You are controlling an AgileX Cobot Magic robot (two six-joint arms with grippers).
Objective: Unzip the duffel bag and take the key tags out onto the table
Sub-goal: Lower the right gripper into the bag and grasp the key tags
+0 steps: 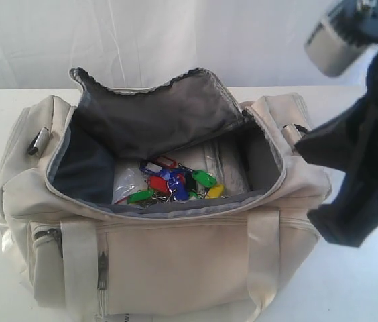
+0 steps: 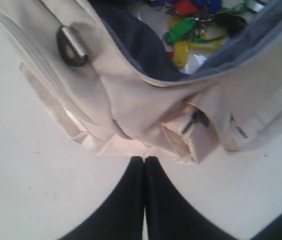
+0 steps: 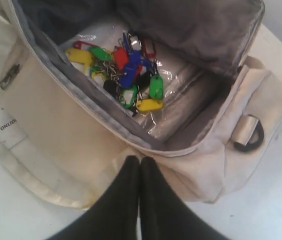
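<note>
Key tags (image 3: 128, 75) lie inside the duffel bag (image 3: 56, 115), ahead of the nearer right gripper (image 3: 140, 160) (closed and empty, like the left gripper (image 2: 144, 160)).

The duffel bag (image 1: 175, 261) runs off the exterior view's bottom — the right arm (image 1: 356, 181) is blurred.

Outside camera looking down into the open duffel bag (image 1: 175, 261) from its long side, wrist cameras hovering close over opposite ends, all three catching the key tags (image 1: 172, 182)
</note>
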